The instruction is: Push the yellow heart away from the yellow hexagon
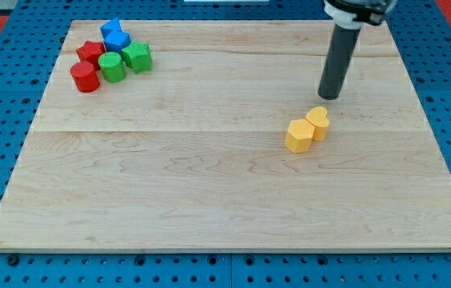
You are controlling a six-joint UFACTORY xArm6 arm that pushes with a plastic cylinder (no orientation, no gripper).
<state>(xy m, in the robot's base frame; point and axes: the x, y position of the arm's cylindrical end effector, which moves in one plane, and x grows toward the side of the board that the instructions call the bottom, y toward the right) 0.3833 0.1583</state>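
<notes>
My tip (329, 97), bare and holding nothing, rests on the board just above the yellow heart (318, 122), which touches the yellow hexagon (299, 135) right of centre, nearer the board's right edge.

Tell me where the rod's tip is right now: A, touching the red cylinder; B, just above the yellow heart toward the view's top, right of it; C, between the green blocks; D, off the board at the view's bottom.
B: my tip stands just beyond the yellow heart toward the view's top, while the yellow hexagon sits against the heart's lower left.
</notes>
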